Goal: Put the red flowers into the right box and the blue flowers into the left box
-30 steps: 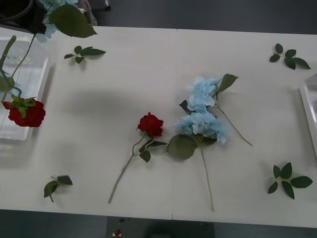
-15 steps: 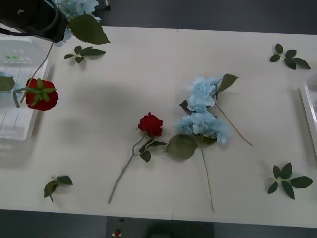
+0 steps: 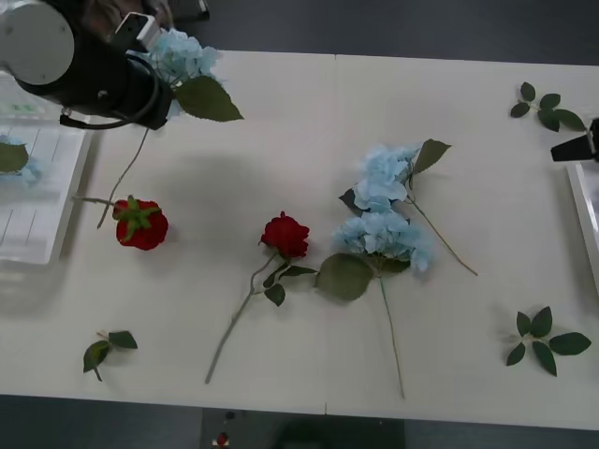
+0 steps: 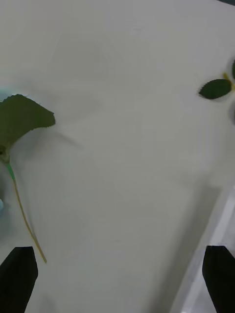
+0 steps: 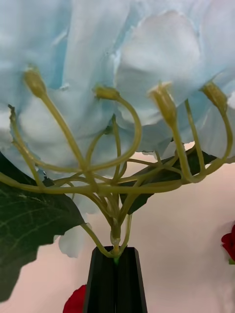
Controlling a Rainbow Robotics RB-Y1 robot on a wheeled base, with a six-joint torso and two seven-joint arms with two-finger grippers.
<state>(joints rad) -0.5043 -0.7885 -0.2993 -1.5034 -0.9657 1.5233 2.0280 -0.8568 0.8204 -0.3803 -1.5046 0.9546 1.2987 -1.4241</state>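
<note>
My left gripper (image 5: pixel 116 252) is shut on the stem base of a pale blue flower (image 5: pixel 122 73). It holds that blue flower (image 3: pixel 182 54) above the table's far left, just right of the left box (image 3: pixel 37 187). A red flower (image 3: pixel 140 223) sits below the left gripper (image 3: pixel 164 82); its stem points left, and I cannot tell whether it hangs or lies. Another red flower (image 3: pixel 284 234) lies mid-table beside two blue flowers (image 3: pixel 384 206). My right gripper (image 4: pixel 117 274) is open beside the right box (image 3: pixel 585 206), nothing between its fingers.
Loose green leaf sprigs lie at the back right (image 3: pixel 546 105), front right (image 3: pixel 546 339) and front left (image 3: pixel 105 349). A bit of blue flower and a leaf (image 3: pixel 13 157) rest in the left box. Bare tabletop lies between the mid-table flowers and the right box.
My left arm has swung right, away from over the left box, carrying the blue flower. The red flower below it came along, from over the box to the table. The right gripper's tip has appeared.
</note>
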